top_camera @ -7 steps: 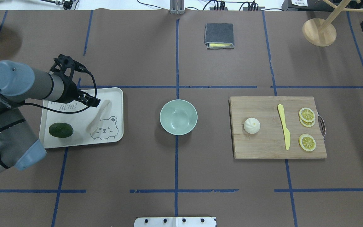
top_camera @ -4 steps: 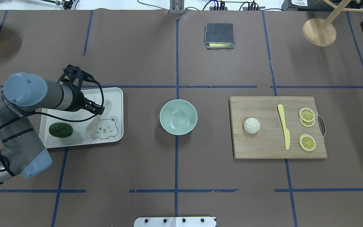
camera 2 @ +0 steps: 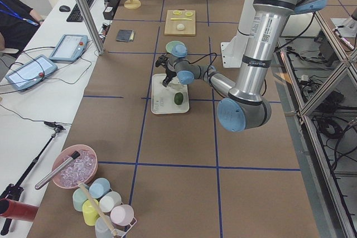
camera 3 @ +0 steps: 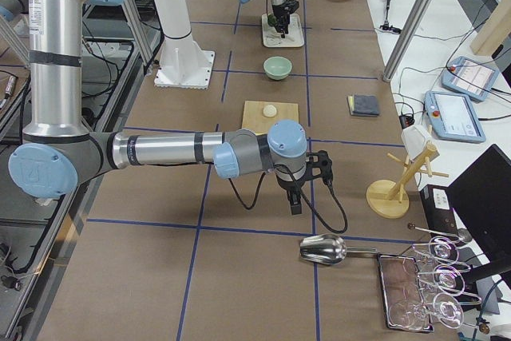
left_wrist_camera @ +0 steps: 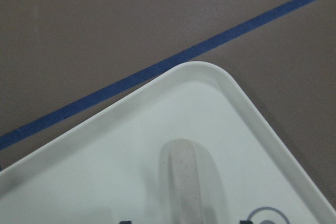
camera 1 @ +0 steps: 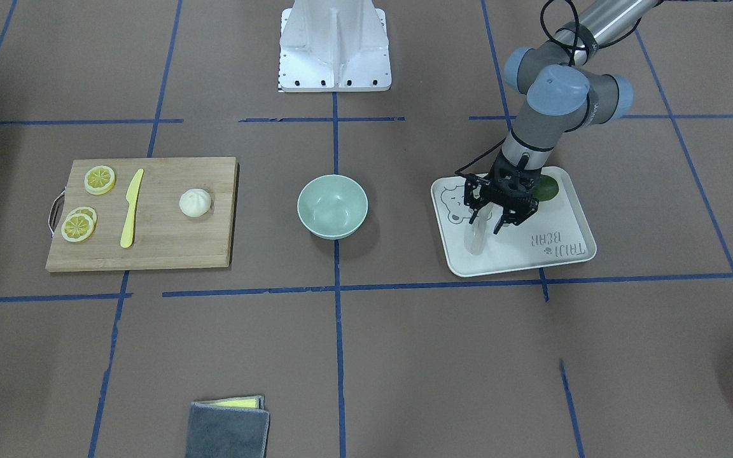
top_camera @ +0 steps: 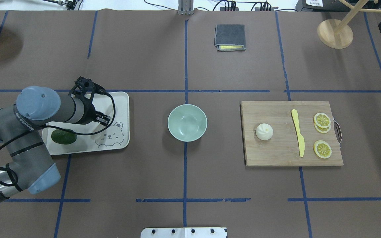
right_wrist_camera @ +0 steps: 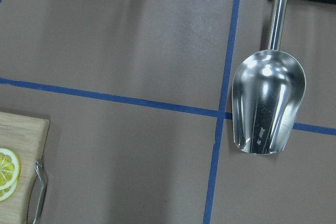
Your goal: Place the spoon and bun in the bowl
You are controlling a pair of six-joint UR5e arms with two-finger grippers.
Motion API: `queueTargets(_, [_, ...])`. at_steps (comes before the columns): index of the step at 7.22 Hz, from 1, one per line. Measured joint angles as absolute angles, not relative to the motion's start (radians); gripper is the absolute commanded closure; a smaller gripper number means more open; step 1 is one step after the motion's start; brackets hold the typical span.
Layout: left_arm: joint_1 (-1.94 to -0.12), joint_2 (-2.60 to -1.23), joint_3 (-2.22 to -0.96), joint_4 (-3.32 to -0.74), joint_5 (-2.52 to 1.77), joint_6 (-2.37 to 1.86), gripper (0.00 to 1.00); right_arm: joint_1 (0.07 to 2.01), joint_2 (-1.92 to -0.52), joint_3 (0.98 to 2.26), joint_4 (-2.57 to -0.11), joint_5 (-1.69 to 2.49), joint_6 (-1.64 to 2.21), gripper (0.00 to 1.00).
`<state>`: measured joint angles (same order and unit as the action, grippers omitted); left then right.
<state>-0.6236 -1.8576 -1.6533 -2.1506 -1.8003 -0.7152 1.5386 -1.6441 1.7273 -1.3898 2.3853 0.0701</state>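
left gripper (camera 1: pixel 487 222): fingers spread over spoon (camera 1: pixel 473 242) on tray (camera 1: pixel 506 256)
right gripper (camera 3: pixel 295 202): fingers wide open
bun (top_camera: pixel 264 131): on cutting board (top_camera: pixel 276 152)

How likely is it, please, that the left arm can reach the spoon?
Probably yes: the left gripper hangs open right above the spoon on the tray, with nothing between them; the green fruit lies apart.

My overhead camera looks down from behind the robot's white metal base (top_camera: pixel 184 232); the front one faces it from the far edge. Both share the round pale mint-green bowl (top_camera: pixel 187 123). Side cameras look along the brown-papered table (camera 2: pixel 178 137) from each end; wrist cameras sit close.
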Motion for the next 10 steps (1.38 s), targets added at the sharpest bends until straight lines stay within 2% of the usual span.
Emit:
queueTargets(4, [-0.628,-1.865,-1.691,-2.152,-1.8,-0.79,1.0,1.538,-1.644,1.728,-1.39,2.385,0.07,0.0])
queueTargets(6, [-0.637,-1.903,-1.728,-2.145,-1.763,-1.139,1.0,1.538,-1.644,1.727,-1.39,2.385,0.071,0.0])
queueTargets(10, [-0.554,-2.183,-1.707,-1.768,-1.62,-1.631,1.0,1.538,-1.643,1.727,-1.39,2.386,0.072,0.0])
